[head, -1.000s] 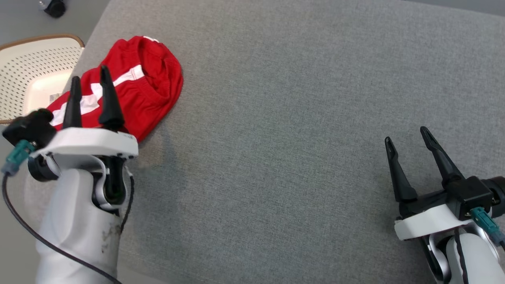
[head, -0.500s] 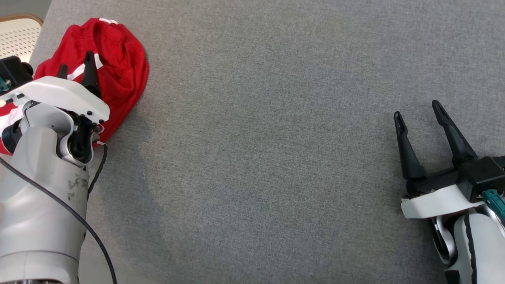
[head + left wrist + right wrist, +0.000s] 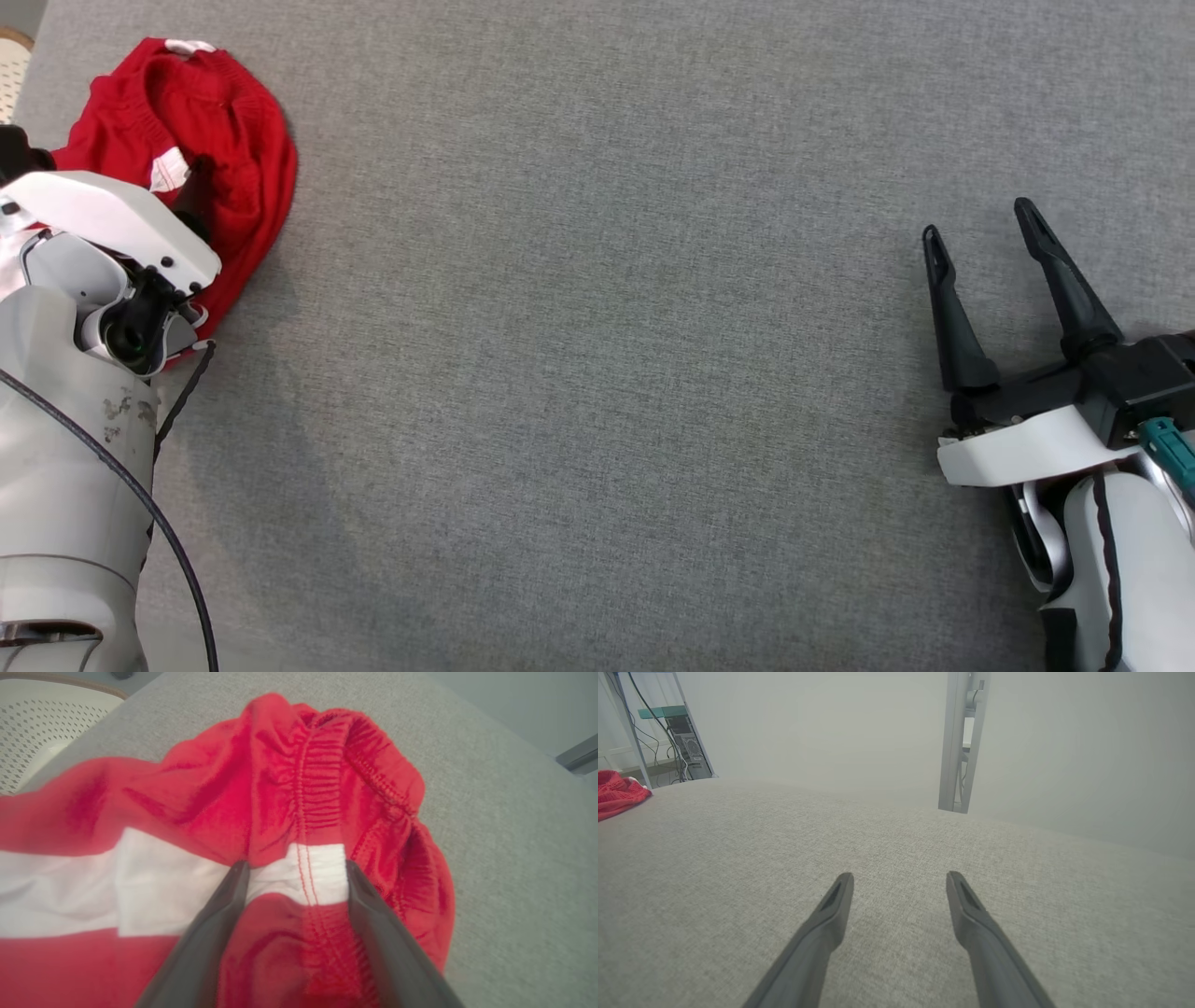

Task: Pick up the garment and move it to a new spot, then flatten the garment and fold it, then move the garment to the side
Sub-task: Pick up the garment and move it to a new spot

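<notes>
Lowered since a second ago, the left gripper (image 3: 295,868), jaws open, straddles the red garment (image 3: 233,140) lying at the frame's upper left; the right gripper (image 3: 978,222), also open, sits far right.

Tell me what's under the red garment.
The red garment lies bunched on the grey surface, which is bare beside it. Anything beneath its folds is covered, so I cannot tell. The left gripper, open, sits over its white stripe.
</notes>
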{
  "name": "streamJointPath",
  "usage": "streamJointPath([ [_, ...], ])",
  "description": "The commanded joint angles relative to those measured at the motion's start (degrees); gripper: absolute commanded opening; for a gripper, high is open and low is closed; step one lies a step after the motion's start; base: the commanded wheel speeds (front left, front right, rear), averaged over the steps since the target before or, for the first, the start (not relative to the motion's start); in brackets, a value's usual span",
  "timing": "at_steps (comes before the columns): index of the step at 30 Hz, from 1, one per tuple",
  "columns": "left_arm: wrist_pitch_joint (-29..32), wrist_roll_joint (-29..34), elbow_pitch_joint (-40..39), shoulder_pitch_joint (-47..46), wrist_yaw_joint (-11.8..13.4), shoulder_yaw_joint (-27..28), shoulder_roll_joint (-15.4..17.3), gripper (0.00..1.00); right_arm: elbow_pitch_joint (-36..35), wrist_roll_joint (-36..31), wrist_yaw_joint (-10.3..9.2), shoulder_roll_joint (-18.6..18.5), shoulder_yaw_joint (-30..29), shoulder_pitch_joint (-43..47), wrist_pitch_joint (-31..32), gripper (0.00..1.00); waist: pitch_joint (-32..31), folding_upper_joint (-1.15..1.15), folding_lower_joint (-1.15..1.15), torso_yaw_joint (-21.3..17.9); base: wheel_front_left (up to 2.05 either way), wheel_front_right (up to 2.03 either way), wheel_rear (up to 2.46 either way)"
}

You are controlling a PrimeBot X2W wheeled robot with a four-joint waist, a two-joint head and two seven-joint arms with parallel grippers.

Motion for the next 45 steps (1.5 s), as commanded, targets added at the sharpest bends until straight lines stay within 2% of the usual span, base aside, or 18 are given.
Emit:
streamJointPath([
  [1, 0.1, 0.5, 1.4, -0.2, -0.3, -0.6, -0.3, 1.0, 1.8, 0.0, -0.06, -0.7, -0.9, 1.0, 0.2, 1.0, 0.0, 0.0, 0.0, -0.4, 0.0, 0.0, 0.0],
  [2, 0.4, 0.6, 2.0, 0.0, -0.6, -1.0, -0.4, 0.47, 1.8, -0.1, -0.06, -0.7, -1.0, 1.2, 0.2, 1.0, -0.1, 0.0, 0.0, -0.5, 0.0, 0.0, 0.0],
  [4, -0.1, 0.8, 2.8, 0.1, -0.8, -1.3, -0.4, 0.0, 2.0, -0.2, -0.06, -0.5, -1.2, 1.3, 0.2, 1.0, -0.3, 0.0, 0.0, -0.7, 0.0, 0.0, 0.0],
  [8, -4.2, 1.4, 2.8, 0.1, -1.5, -1.8, 0.4, 0.0, 2.2, -0.1, -0.05, 0.1, -0.9, 1.2, 0.2, 1.0, -1.0, 0.0, 0.0, -1.0, 0.0, 0.0, 0.0],
  [15, -14.5, 1.1, -0.9, -0.2, -4.3, -2.7, 1.3, 0.0, 2.3, 0.7, -0.04, 1.2, -0.3, 0.8, 0.1, 1.0, -4.2, 0.0, 0.0, -1.9, 0.0, 0.0, 0.0],
  [21, -20.2, 1.2, -6.8, 1.3, -4.7, -5.8, 2.1, 0.0, 3.0, 2.3, -0.04, 2.0, 0.3, 1.6, 0.1, 1.0, -8.9, 0.0, 0.0, -4.0, 0.0, 0.0, 0.0],
  [33, -18.4, 0.8, -25.0, 6.7, -4.7, -15.5, 5.6, 0.0, 3.0, 7.7, -0.04, 2.2, 0.1, 4.7, 0.1, 1.0, -17.2, 0.0, 0.0, -13.1, 0.0, 0.0, 0.0],
  [39, -14.1, 1.2, -34.1, 10.3, -4.6, -18.8, 6.0, 0.0, 2.6, 9.7, -0.04, 2.3, -0.2, 6.1, 0.1, 1.0, -19.7, 0.0, 0.0, -19.3, 0.0, 0.0, 0.0],
  [45, -11.7, 4.0, -42.4, 13.9, -4.6, -23.9, 6.7, 0.0, 2.4, 11.3, -0.04, 2.3, 0.2, 6.6, 0.1, 1.0, -21.0, 0.0, 0.0, -25.6, 0.0, 0.0, 0.0],
])
